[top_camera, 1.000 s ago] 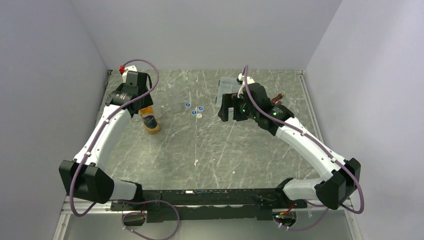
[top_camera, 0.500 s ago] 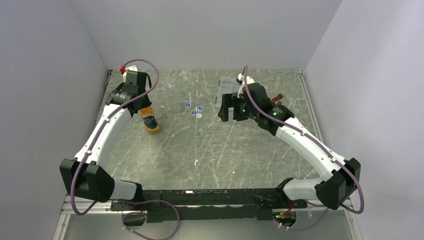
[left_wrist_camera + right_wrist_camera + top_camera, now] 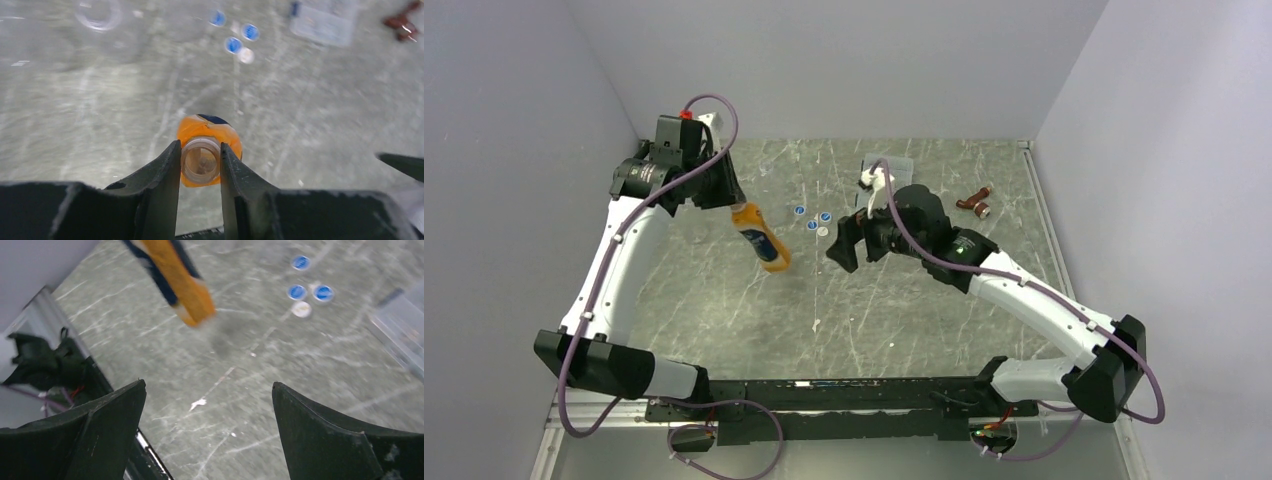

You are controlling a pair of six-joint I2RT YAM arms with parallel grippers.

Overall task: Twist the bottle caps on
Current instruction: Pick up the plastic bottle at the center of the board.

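Note:
The orange bottle (image 3: 761,237) with a dark blue label hangs tilted above the table, and my left gripper (image 3: 738,207) is shut on its neck. In the left wrist view the open, capless mouth (image 3: 200,159) sits pinched between the two fingers (image 3: 165,170). Three blue bottle caps (image 3: 812,218) and a pale one (image 3: 822,231) lie on the table just right of the bottle; the right wrist view shows them too (image 3: 297,292). My right gripper (image 3: 848,245) hovers open and holds nothing, right of the caps. A brownish bottle (image 3: 975,203) lies at the back right.
A flat clear plastic box (image 3: 895,167) lies at the back behind the right arm. A clear cup (image 3: 99,10) stands at the far left in the left wrist view. Grey walls close in the table on three sides.
My left gripper closed on the orange bottle's neck, lifted it off the table and swung it right, tilted. My right arm moved left and nearer, uncovering the clear box and the brownish bottle.

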